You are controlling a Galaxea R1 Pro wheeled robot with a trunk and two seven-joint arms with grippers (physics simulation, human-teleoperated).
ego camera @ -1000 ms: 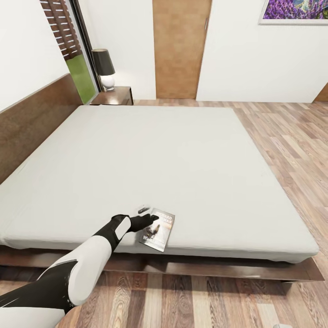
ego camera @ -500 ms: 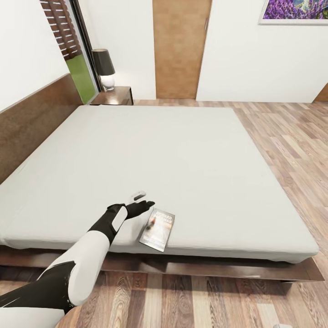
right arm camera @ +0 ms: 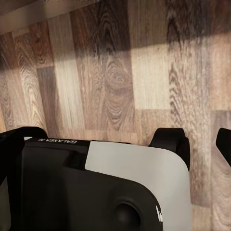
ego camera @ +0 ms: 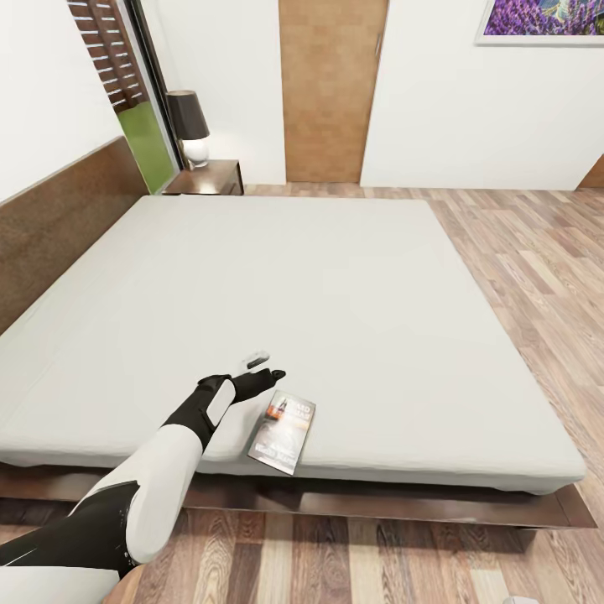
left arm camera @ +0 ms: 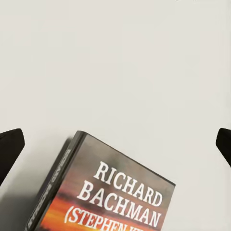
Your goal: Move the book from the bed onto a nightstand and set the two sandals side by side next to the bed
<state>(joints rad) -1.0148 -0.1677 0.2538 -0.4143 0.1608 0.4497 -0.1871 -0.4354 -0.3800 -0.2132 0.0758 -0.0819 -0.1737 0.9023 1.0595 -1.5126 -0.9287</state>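
Book (ego camera: 283, 426) lying flat on the bed (ego camera: 352, 277) near its side edge, not yet lifted. Left gripper (ego camera: 267, 369) hovering just beside its top end, fingers spread wide, empty. Nightstand (ego camera: 205, 178) waiting by the headboard, well apart. Sandals' placement not yet showing as done. Cover reading "RICHARD BACHMAN", then "(STEPHEN…" cut off. Right gripper: open, empty.

A lamp (ego camera: 188, 126) with a dark shade and a round white base stands in the far corner. Just behind it is a tall window (ego camera: 126, 92) with a dark frame, wooden slats above and green below. A brown wooden door (ego camera: 331, 88) is shut in the white back wall. A picture (ego camera: 541, 21) of purple flowers hangs to its right. The wood floor (ego camera: 537, 243) has brown planks.
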